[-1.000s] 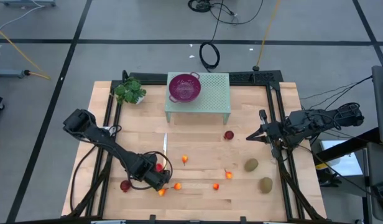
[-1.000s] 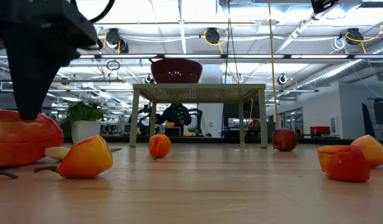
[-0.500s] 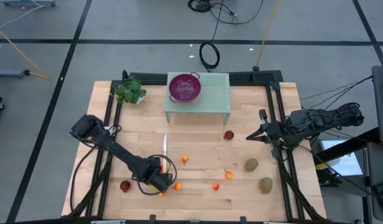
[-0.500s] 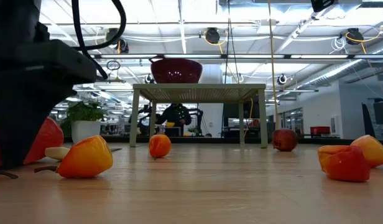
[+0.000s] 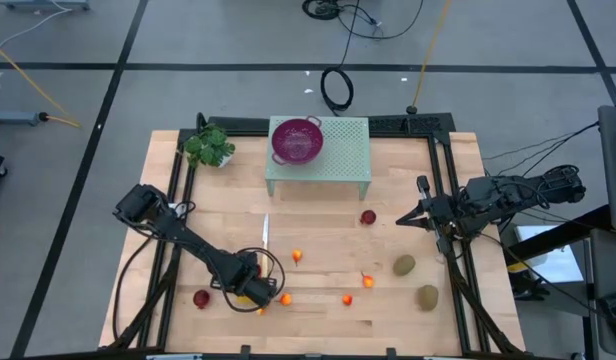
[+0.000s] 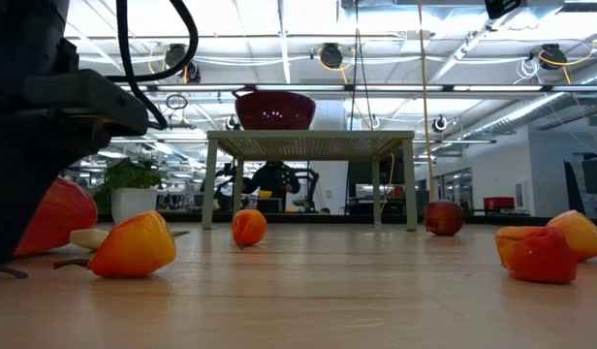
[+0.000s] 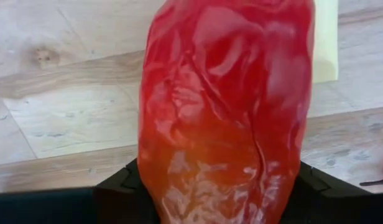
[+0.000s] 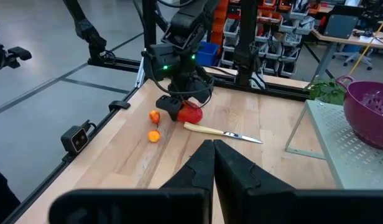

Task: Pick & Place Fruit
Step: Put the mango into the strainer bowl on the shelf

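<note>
Red running into orange-yellow along the mango (image 7: 226,112), lying near the front left of the wooden surface (image 5: 318,325), just in front of the knife (image 5: 266,232). Down over it, the left gripper (image 5: 250,290), with the mango lodged lengthwise between the fingers (image 7: 117,193), dark pads closed against both of its flanks. In the low view, only the mango's right part showing past the dark bulk of the gripper, resting on the wood. Just beside it, a small orange fruit (image 5: 286,299); farther left, a dark red ball (image 5: 201,298).

Compared with a second ago: gripper dropped lower, fingers brought in from wide apart onto the fruit; in the low view, far more of the mango covered than before. Since half a second ago, hardly any shift of the arm. All other fruit where it was.

Well apart at the right edge, the right gripper (image 5: 400,220), waiting above the wood, fingers pressed together, unchanged.
</note>
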`<state>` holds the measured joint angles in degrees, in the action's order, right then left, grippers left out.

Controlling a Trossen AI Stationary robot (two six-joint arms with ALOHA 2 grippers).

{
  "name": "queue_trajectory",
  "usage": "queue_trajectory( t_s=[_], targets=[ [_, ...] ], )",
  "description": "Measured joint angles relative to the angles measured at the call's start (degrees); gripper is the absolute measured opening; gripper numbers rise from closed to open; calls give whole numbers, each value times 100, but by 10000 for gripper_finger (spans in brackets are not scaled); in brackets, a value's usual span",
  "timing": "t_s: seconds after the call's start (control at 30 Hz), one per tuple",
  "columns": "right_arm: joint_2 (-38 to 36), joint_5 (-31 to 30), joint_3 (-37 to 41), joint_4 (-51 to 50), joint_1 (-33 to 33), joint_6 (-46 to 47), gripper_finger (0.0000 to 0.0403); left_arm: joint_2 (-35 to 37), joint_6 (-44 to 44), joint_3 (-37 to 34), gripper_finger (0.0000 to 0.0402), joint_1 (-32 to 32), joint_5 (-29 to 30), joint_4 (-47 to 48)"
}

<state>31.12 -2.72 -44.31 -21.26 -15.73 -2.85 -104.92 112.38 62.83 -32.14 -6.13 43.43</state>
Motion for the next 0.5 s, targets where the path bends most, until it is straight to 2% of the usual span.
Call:
queue_trajectory(
  t_s=[0.17,0.3,0.5],
  targets=[
    [0,0,0,0,0,0,4,116,62,-8,214,-33,-100,290],
    [0,0,0,-2,0,0,4,538,299,54,226,-43,25,829],
    [0,-7,0,-3,-2,0,4,1390,708,63,211,-63,923,1394]
  ],
)
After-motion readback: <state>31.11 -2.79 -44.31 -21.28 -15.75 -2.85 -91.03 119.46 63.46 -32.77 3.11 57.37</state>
